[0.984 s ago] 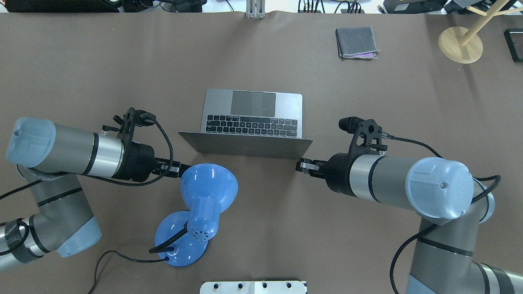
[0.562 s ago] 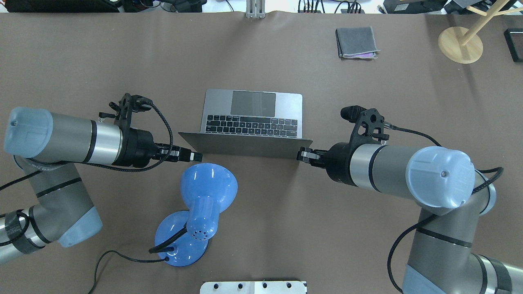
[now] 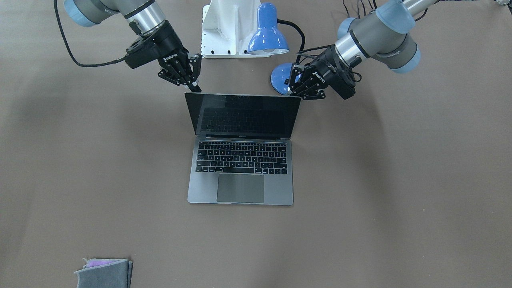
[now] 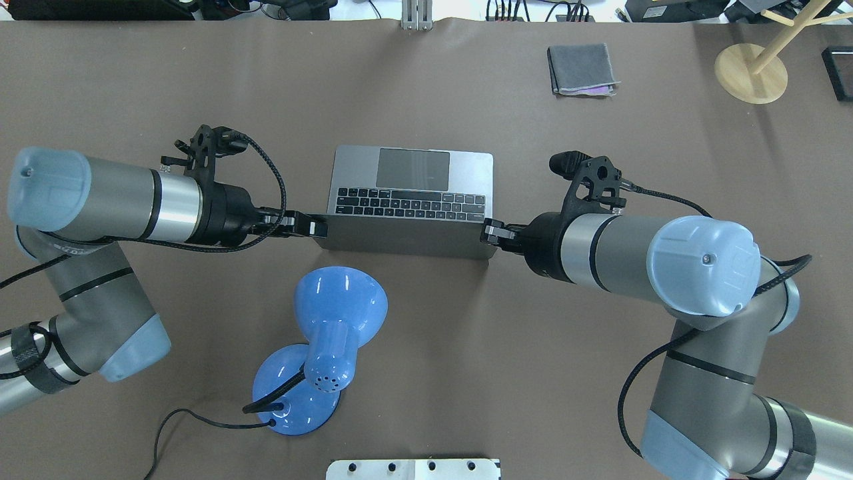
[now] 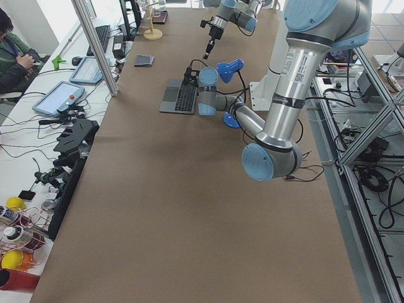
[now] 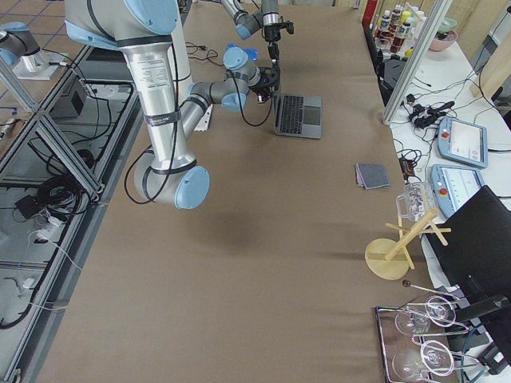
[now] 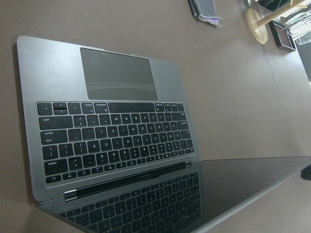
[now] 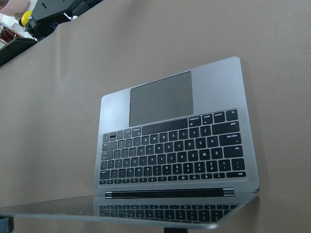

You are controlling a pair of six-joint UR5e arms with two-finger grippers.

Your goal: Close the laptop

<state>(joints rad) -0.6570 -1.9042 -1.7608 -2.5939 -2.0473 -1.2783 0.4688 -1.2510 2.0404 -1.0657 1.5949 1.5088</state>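
Brown table [image 4: 426,100]. Laptop [image 4: 410,193] sits mid-table btwn both arms, open, trackpad side away from robot. Overhead shows keyboard, trackpad and the lid's grey back as a band. Front view shows the dark screen w/ key reflections, lid raised and tilted. Blue desk lamp [image 4: 333,320] on robot's side of lid, near left arm. Left gripper [image 4: 320,227] at one top corner of lid, right gripper [image 4: 488,233] at the other. Jaws look pressed together on each. Wrist cams: no fingers of their own save a dark fingertip at right cam's bottom edge, just keyboard + screen. Side views: grippers too small to judge. Folded grey cloth [image 4: 582,69] well apart, far right.
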